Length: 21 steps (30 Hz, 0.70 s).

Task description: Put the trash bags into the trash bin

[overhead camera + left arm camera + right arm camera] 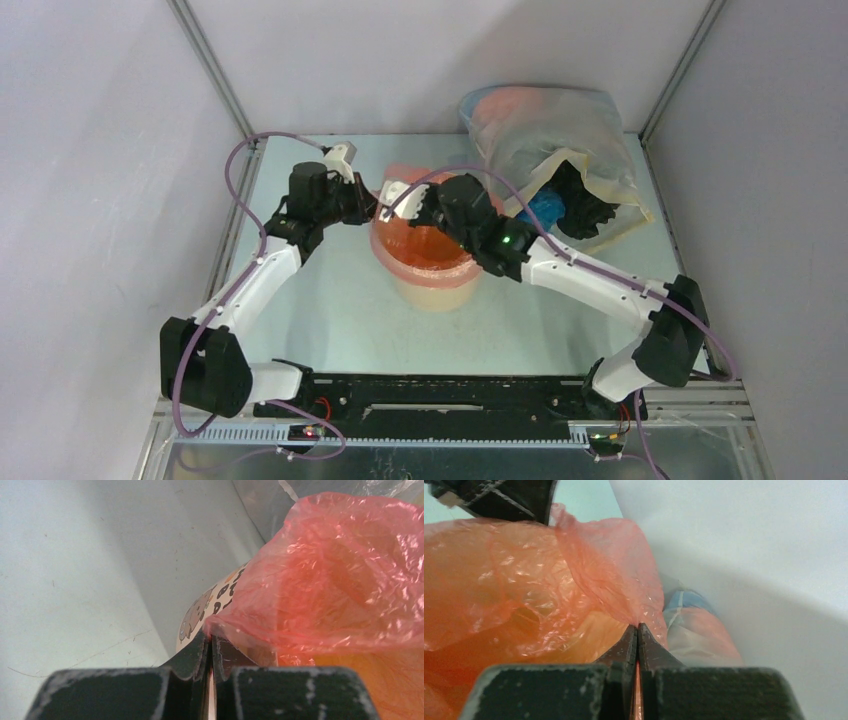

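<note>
The cream trash bin (436,288) stands mid-table, its printed wall (200,612) showing in the left wrist view. A thin orange-red trash bag (420,245) is draped over the bin's mouth and sags into it. My left gripper (372,208) is shut on the bag's left edge (320,575) at the bin's rim. My right gripper (408,205) is shut on the bag's film (524,590) a little way from it. The right gripper is above the bin's mouth.
A big clear plastic sack (560,150) holding blue, black and orange bags lies at the back right, also seen in the right wrist view (696,625). Enclosure walls stand close on three sides. A purple cable (240,185) loops by the left arm.
</note>
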Available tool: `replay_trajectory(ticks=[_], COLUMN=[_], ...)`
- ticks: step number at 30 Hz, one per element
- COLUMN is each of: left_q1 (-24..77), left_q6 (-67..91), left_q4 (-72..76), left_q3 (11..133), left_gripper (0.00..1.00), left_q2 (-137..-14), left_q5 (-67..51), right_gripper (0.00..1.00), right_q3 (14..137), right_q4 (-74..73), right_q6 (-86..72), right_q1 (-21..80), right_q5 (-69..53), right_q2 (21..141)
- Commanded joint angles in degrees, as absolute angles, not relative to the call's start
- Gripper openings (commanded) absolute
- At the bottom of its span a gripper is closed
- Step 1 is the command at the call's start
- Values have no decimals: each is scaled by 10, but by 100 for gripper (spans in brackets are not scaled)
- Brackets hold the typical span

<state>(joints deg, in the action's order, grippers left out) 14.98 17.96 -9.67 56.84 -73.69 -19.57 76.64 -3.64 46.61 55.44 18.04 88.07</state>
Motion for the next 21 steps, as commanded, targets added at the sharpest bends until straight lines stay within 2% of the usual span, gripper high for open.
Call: replay_trajectory(ticks=[1,7,12,21], left_q1=[151,151,151,151], left_q6=[177,173,171,166], left_q4=[-95,-100,-103,-107], left_q3=[595,599,600,604], left_gripper=[7,7,7,7], left_q2=[-723,-731,-735,-749], left_q5=[-187,-187,-184,-177], right_gripper=[0,0,0,0], right_q3=[827,950,1097,1320], right_q4=[-91,-205,-332,-441], right_q6=[385,272,213,93], right_q1=[503,403,347,259], right_q5=[68,-89,-166,-321], right_q2=[844,897,1015,1192])
